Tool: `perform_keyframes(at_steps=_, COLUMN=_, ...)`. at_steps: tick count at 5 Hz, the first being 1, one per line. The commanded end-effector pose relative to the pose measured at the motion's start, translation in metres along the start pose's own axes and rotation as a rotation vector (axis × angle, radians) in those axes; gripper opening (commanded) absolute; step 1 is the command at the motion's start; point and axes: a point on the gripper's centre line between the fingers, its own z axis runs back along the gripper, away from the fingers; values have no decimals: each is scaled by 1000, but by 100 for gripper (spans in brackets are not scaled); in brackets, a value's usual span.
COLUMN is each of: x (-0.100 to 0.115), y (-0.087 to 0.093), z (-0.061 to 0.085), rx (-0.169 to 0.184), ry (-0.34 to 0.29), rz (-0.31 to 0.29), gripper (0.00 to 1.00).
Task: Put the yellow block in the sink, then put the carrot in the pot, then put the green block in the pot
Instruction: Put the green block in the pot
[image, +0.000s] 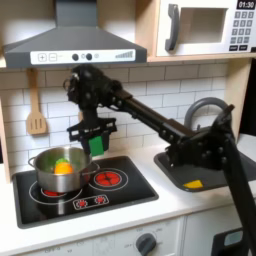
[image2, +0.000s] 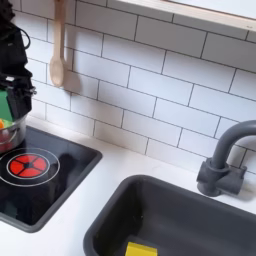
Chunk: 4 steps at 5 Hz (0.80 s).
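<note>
The yellow block (image: 192, 184) is seen lying in the sink (image: 222, 172), and the carrot (image: 62, 167) inside the pot (image: 60, 170) on the stove. The green block (image: 97, 144) is held clamped in the gripper (image: 96, 146) just beyond the pot's rim. The last step is judged underway; centring and release are called for.

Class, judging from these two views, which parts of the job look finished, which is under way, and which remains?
Done: the yellow block lies in the sink; the carrot sits in the pot. Under way: the gripper holds the green block beside the pot's rim. Left: releasing it inside.
</note>
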Motion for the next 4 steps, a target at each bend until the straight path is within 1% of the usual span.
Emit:
perform_keyframes(at_steps=1, x=4, y=20, z=-14, rx=-10, ry=40, rz=54, gripper=0)
perform_keyframes(at_steps=2, x=6, y=21, z=-16, rx=-22, ry=38, rz=64, gripper=0)
perform_keyframes(at_steps=3, x=5, y=25, z=-9, rx=-9, ry=23, rz=81, gripper=0)
perform_keyframes(at_steps=4, x=4, y=27, z=-5, rx=3, ry=12, rz=83, gripper=0)
